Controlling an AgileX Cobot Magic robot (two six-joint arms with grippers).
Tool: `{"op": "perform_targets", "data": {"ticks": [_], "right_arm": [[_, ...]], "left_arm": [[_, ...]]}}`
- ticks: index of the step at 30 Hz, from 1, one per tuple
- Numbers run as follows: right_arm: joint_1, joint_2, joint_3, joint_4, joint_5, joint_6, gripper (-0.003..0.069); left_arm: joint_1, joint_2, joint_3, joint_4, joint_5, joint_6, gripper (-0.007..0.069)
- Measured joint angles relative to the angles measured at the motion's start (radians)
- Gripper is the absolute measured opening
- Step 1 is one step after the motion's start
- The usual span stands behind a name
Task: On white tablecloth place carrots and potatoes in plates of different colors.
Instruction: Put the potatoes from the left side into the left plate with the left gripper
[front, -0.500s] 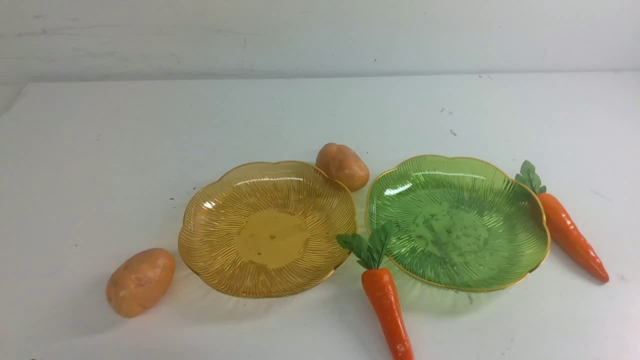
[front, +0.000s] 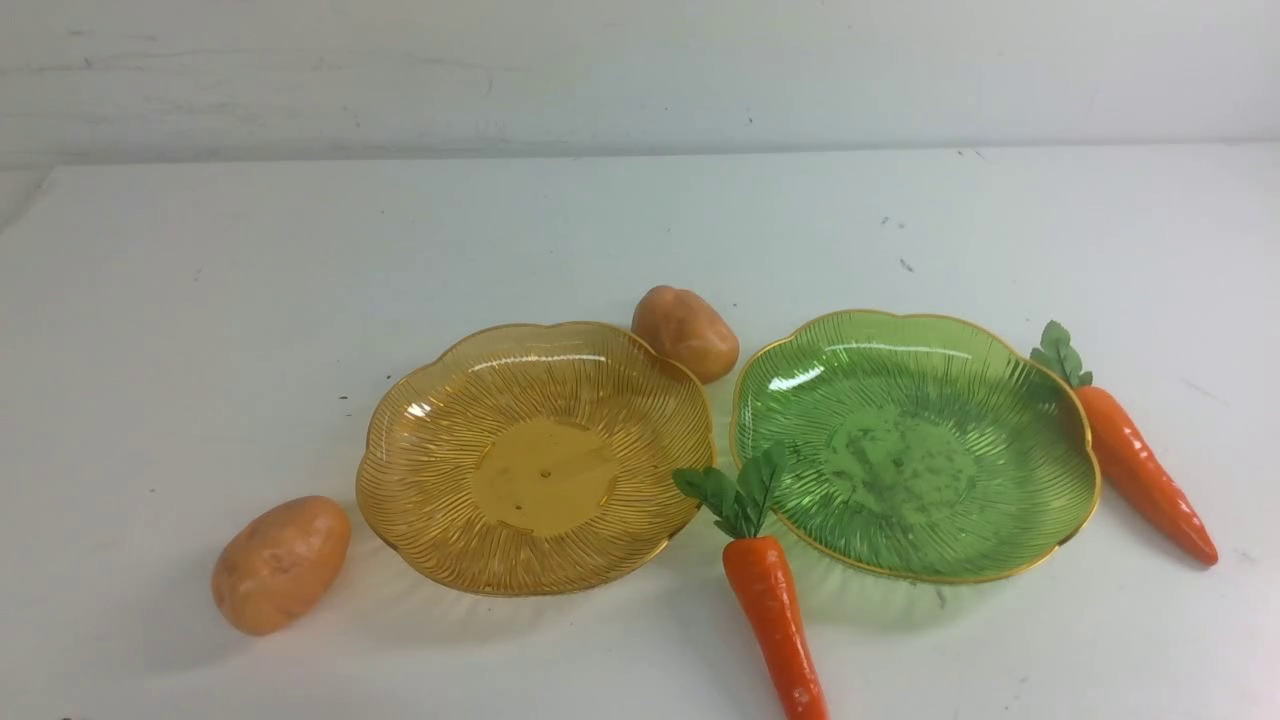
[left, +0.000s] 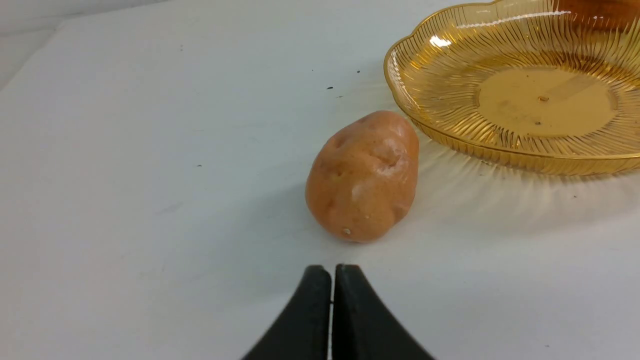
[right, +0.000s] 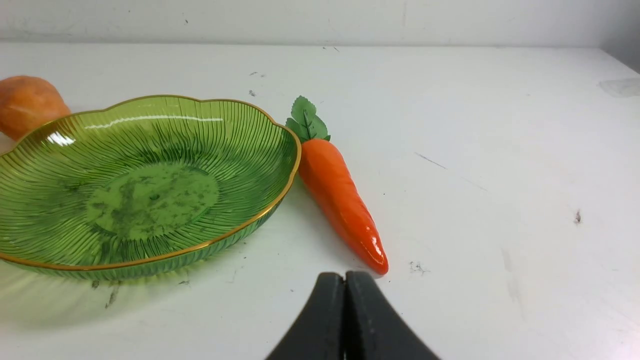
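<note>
near carrot's tip (front: 803, 698) cut off below

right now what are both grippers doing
Left gripper: closed, holding nothing, near a potato.
Right gripper: closed, holding nothing, near a carrot.

Left pincer (left: 332, 270): matt black, two slender fingers. Each finger is wedge-shaped, broad toward the wrist and narrowing to a small, blunt tip. Inner edges are straight; outer edges are slanted. Right pincer (right: 343, 276): matching black finish, with two fingers of the same tapered form, blunt tips and straight inner edges. Finer surface detail is too dark to read.
</note>
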Motion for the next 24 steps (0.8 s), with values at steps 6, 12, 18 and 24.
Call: {"op": "perform_targets", "data": {"ticks": [6,12,18,24], "right_arm": [[0.000,0.000,0.000,0.000,0.000,0.000,-0.0015],[0.000,0.000,0.000,0.000,0.000,0.000,-0.0015],[0.000,0.000,0.000,0.000,0.000,0.000,-0.0015],[0.000,0.000,0.000,0.000,0.000,0.000,-0.0015]], "left_arm": [[0.000,0.000,0.000,0.000,0.000,0.000,-0.0003],[0.000,0.000,0.000,0.000,0.000,0.000,-0.0003],[0.000,0.000,0.002,-0.100,-0.045,-0.056,-0.0003],[0.000,0.000,0.001,-0.361,-0.186,-0.157,-0.0003]]}}
